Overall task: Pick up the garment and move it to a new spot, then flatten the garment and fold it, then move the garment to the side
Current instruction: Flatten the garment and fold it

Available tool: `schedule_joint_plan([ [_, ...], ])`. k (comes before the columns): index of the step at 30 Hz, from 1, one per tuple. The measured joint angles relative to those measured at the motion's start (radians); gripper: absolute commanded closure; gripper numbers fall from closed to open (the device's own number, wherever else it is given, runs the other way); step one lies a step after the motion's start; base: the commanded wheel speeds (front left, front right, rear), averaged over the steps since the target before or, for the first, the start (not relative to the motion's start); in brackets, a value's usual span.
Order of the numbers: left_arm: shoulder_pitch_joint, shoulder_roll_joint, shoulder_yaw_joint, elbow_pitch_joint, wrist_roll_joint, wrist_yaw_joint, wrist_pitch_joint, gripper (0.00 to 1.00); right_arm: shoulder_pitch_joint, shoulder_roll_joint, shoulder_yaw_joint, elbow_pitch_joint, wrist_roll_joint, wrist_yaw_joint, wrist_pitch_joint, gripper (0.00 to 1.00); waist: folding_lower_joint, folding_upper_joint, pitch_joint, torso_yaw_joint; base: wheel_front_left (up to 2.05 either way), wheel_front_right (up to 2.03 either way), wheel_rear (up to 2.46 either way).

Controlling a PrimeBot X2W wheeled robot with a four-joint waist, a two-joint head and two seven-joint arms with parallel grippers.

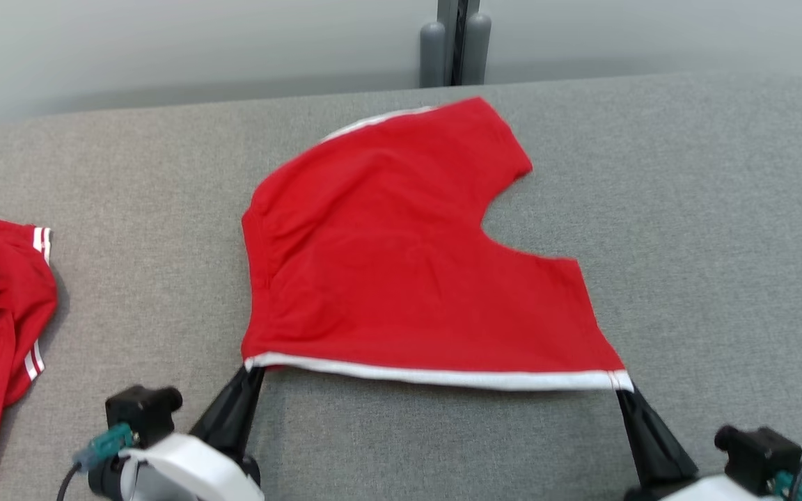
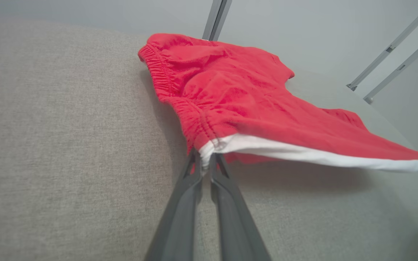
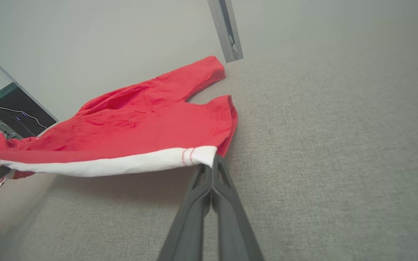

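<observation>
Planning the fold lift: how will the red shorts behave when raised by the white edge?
Likely floppy: from the edge pinched by the left gripper and right gripper, the red shorts drape onto the grey surface. Probably light: thin, wrinkled cloth. May drag on its weave.

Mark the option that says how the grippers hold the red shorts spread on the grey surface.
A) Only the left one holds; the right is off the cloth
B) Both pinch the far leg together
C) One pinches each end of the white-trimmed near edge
C: the left gripper is shut on one end of the white-trimmed edge of the red shorts, and the right gripper is shut on the other end, with the edge stretched between them.
</observation>
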Motion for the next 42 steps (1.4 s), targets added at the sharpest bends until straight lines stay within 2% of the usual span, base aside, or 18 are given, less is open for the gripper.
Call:
schedule_joint_plan([
  [5, 0.153, 0.081, 0.007, -0.228, -0.019, 0.117, 0.054, 1.0, 0.168, 0.007, -0.034, -0.151, -0.031, 0.0, 0.104, 1.0, 0.0001, 0.0, -0.044, -0.006, 0.0, 0.0, 0.0],
  [9, 0.239, 0.14, 0.018, -0.368, -0.036, 0.188, 0.093, 1.0, 0.236, 0.011, -0.032, -0.257, -0.064, 0.0, 0.172, 1.0, 0.0, 0.0, -0.065, -0.023, 0.0, 0.0, 0.0],
  [13, 0.264, 0.182, 0.032, -0.455, -0.038, 0.229, 0.126, 1.0, 0.251, 0.011, -0.038, -0.325, -0.096, 0.0, 0.215, 1.0, 0.0, 0.0, -0.077, -0.032, 0.0, 0.0, 0.0],
  [17, 0.268, 0.193, 0.041, -0.497, -0.041, 0.246, 0.135, 1.0, 0.227, 0.011, -0.048, -0.354, -0.102, 0.0, 0.234, 1.0, 0.0, 0.0, -0.079, -0.034, 0.0, 0.0, 0.0],
  [24, 0.215, 0.208, 0.059, -0.519, -0.027, 0.241, 0.142, 1.0, 0.087, 0.008, -0.077, -0.344, -0.112, 0.0, 0.228, 1.0, 0.0001, 0.0, -0.033, -0.016, 0.0, 0.0, 0.0],
  [29, 0.145, 0.209, 0.081, -0.515, -0.018, 0.226, 0.141, 1.0, -0.056, -0.024, -0.06, -0.296, -0.113, 0.0, 0.211, 1.0, 0.0, 0.0, 0.018, -0.004, 0.0, 0.0, 0.0],
  [32, 0.088, 0.191, 0.088, -0.506, -0.017, 0.204, 0.137, 1.0, -0.176, -0.066, -0.034, -0.244, -0.106, 0.0, 0.201, 1.0, 0.0, 0.0, 0.071, 0.007, 0.0, 0.0, 0.0],
  [34, 0.011, 0.173, 0.092, -0.481, -0.009, 0.173, 0.132, 1.0, -0.302, -0.106, -0.028, -0.177, -0.099, 0.0, 0.189, 1.0, 0.0001, 0.0, 0.131, 0.023, 0.0, 0.0, 0.0],
  [35, 0.011, 0.173, 0.092, -0.481, -0.009, 0.173, 0.132, 1.0, -0.302, -0.106, -0.028, -0.177, -0.099, 0.0, 0.189, 1.0, 0.0001, 0.0, 0.131, 0.023, 0.0, 0.0, 0.0],
  [42, -0.153, 0.117, 0.096, -0.382, 0.004, 0.101, 0.118, 1.0, -0.579, -0.147, -0.011, 0.013, -0.077, 0.001, 0.139, 1.0, 0.0001, 0.0, 0.258, 0.077, 0.0, 0.0, 0.0],
])
